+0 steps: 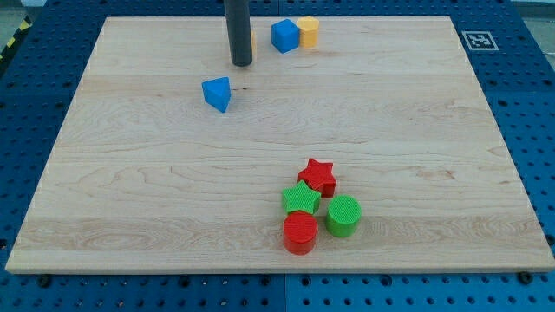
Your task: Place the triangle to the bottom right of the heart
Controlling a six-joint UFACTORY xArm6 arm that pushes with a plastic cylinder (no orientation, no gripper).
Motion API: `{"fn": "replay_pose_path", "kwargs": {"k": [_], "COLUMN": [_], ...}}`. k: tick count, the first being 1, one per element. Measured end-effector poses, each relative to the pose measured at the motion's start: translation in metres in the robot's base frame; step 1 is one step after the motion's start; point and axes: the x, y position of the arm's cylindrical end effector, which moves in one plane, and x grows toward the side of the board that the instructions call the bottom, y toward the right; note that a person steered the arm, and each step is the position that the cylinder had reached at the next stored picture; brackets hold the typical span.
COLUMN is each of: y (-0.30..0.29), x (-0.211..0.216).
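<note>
A blue triangle block (218, 94) lies on the wooden board (130, 199) at the upper left. My rod comes down from the view's top, and my tip (241, 63) rests on the board just above and to the right of the triangle, apart from it. A thin yellow-orange sliver (253, 40) shows at the rod's right edge; the rod hides the block there and I cannot make out its shape. No heart shows plainly.
A blue cube (284, 35) and a yellow block (308, 31) touch at the top edge. A red star (318, 176), green star (301, 199), green cylinder (343, 216) and red cylinder (300, 232) cluster at the lower middle.
</note>
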Motion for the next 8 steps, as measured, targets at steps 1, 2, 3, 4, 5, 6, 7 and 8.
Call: {"fn": "replay_pose_path", "kwargs": {"k": [1, 2, 3, 4, 5, 6, 7, 8], "y": [0.0, 0.0, -0.034, -0.074, -0.079, -0.075, -0.063, -0.062], "x": [-0.009, -0.023, -0.02, 0.015, 0.065, 0.112, 0.125, 0.118]}}
